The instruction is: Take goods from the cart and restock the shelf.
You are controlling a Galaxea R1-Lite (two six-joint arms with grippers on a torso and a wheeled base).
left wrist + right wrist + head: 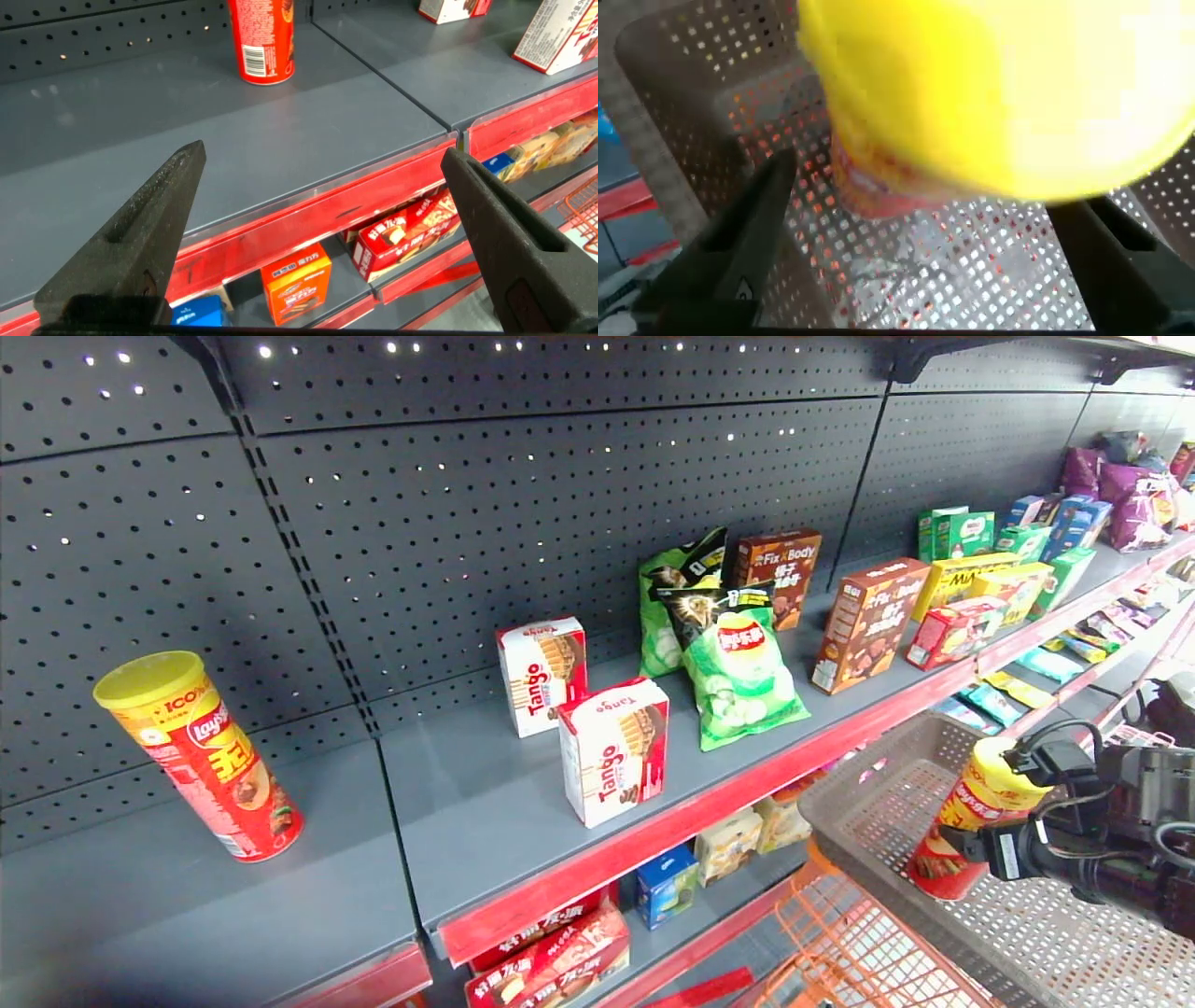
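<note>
**A:** How far along is the restocking?

**B:** Partway, I'd judge. One shelved chip can (196, 756), red with a yellow lid, stands at the left of the head view on the grey shelf (485, 803). To its right are wafer boxes (611, 751), green crisp bags (738, 672) and brown snack boxes (868, 625). A second chip can (980, 798) sits in the cart basket (868, 784) at the lower right, so at least that one is left to place.

**A:** Has the robot got hold of it?

**B:** Not by the look of it. The right gripper (924, 191) has its jaws spread wide with the second chip can between them. A gap shows beside one finger, so nothing is clamped. The left gripper (322, 154) is also spread wide and holds nothing. It hangs over the shelf's front edge, with the shelved chip can near the top of its view.

**A:** What can't you make out?

**B:** In the right wrist view the yellow lid covers the other finger's side of the can, so contact there is unclear. In the head view the arm hides part of the basket floor, so I can't tell whether more goods wait there.
</note>
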